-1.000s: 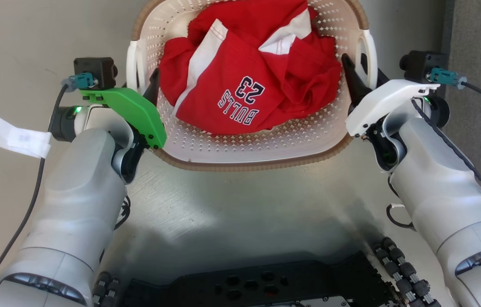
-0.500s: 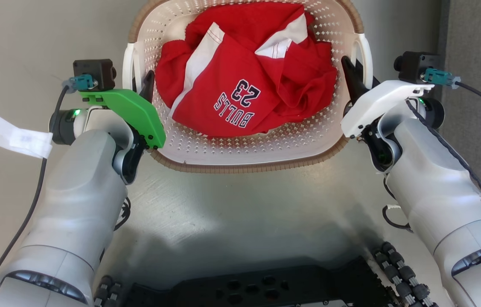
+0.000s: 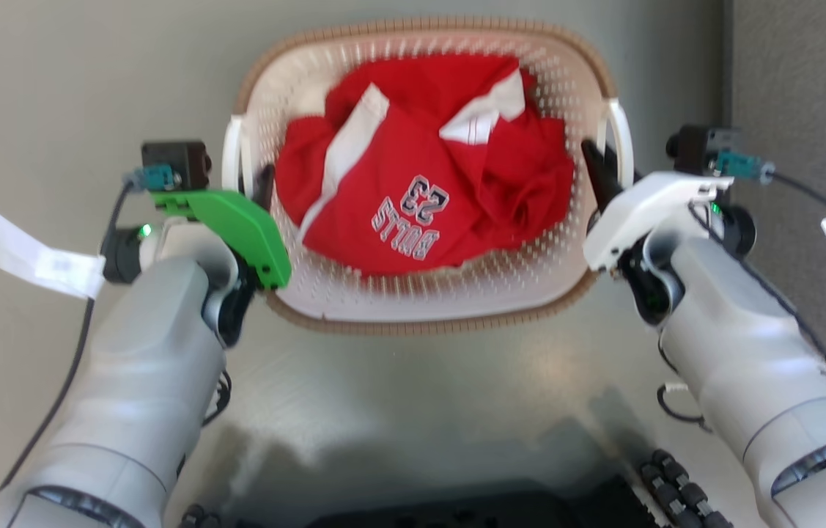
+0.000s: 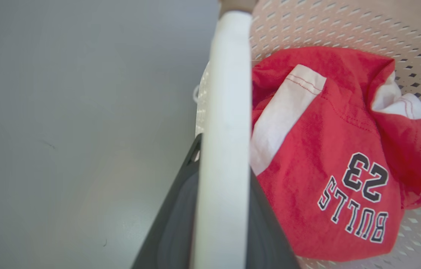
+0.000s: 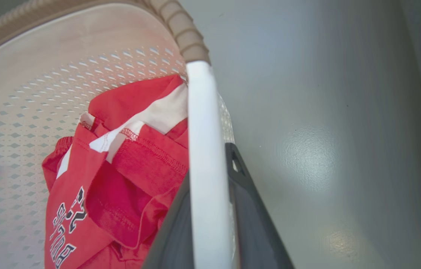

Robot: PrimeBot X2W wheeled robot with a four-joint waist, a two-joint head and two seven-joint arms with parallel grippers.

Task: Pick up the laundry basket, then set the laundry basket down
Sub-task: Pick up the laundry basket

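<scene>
Cream perforated plastic laundry basket (image 3: 427, 323) held by both white side handles (image 3: 231, 158).
Left claw (image 3: 251, 182) is clenched on one handle, right claw (image 3: 609, 173) on the other; a crumpled red jersey (image 3: 449, 147) lies inside.

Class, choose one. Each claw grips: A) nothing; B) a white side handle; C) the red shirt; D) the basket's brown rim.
B: in the wrist views the left claw and the right claw each close on a white handle of the laundry basket.
</scene>
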